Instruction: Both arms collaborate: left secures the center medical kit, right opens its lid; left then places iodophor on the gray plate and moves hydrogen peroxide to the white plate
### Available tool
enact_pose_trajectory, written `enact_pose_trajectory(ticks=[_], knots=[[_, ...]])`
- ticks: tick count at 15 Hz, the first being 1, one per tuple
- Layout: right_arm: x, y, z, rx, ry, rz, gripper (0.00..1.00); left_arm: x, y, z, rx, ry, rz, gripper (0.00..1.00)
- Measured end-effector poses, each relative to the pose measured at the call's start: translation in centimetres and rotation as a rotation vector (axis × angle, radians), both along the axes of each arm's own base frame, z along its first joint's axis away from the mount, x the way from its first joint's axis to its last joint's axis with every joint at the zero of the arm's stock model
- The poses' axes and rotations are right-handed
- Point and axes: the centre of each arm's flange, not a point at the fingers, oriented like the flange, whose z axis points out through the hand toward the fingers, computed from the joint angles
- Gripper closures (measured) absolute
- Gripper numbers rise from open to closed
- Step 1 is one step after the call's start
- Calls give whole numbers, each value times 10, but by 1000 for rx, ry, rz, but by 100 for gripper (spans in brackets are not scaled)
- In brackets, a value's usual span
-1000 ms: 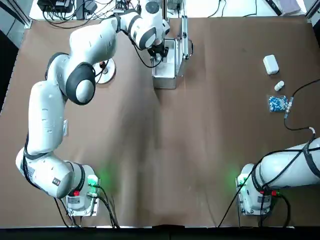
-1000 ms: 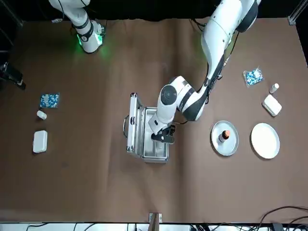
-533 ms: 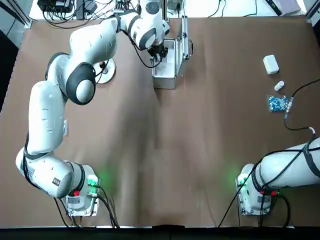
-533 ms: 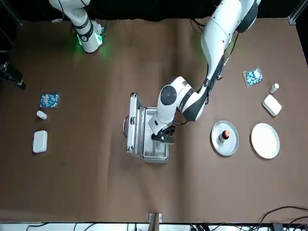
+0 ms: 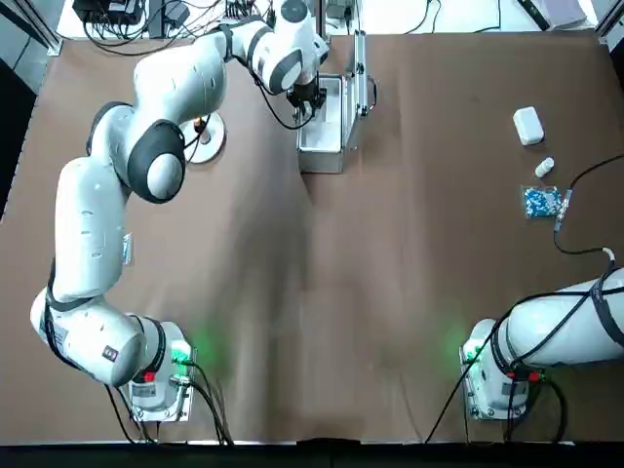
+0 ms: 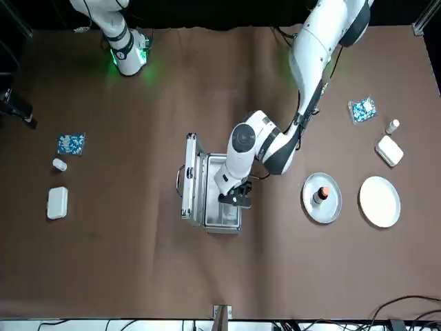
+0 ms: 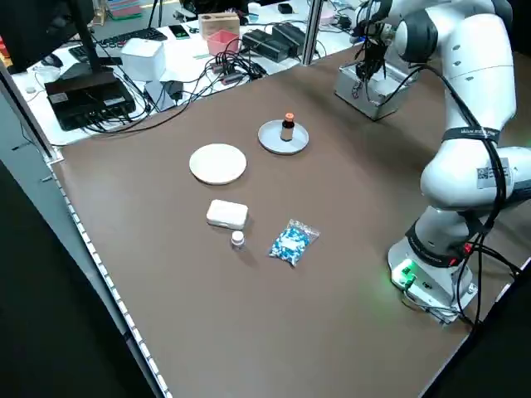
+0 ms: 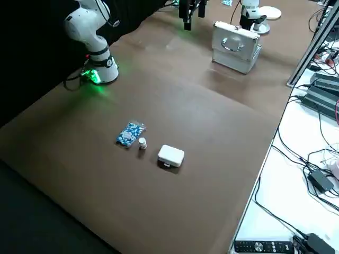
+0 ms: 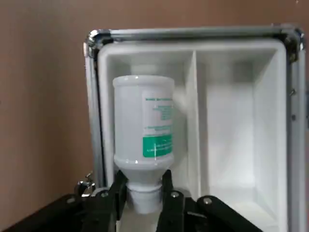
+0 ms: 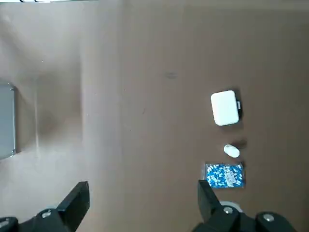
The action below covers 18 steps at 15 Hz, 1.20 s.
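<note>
At the left edge of the front view, your right gripper hangs off to the side, its fingers wide apart with nothing between them. Just inboard, a blue-and-white packet, a small white bottle and a white box line the left of the frame, with a broad stretch of bare brown table giving you room before the case. At center, the silver medical kit lies with its lid raised. Over its tray, your left gripper has its fingers drawn in on the capped end of the hydrogen peroxide, which lies in one compartment between the metal-edged outer wall and the divider. Right of center, the iodophor stands on the gray plate, a narrow gap from the white plate. Another packet, bottle and box sit above the plates, toward the right edge. The peroxide label shows a green band; its print is too small for you to read.
</note>
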Motion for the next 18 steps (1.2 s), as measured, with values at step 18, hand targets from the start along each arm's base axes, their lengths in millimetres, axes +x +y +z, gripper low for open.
enact_pose_trajectory(ticks=[18], knots=[[0,0,0,0,1,1,1,79,208,102,-337,478,436,67]])
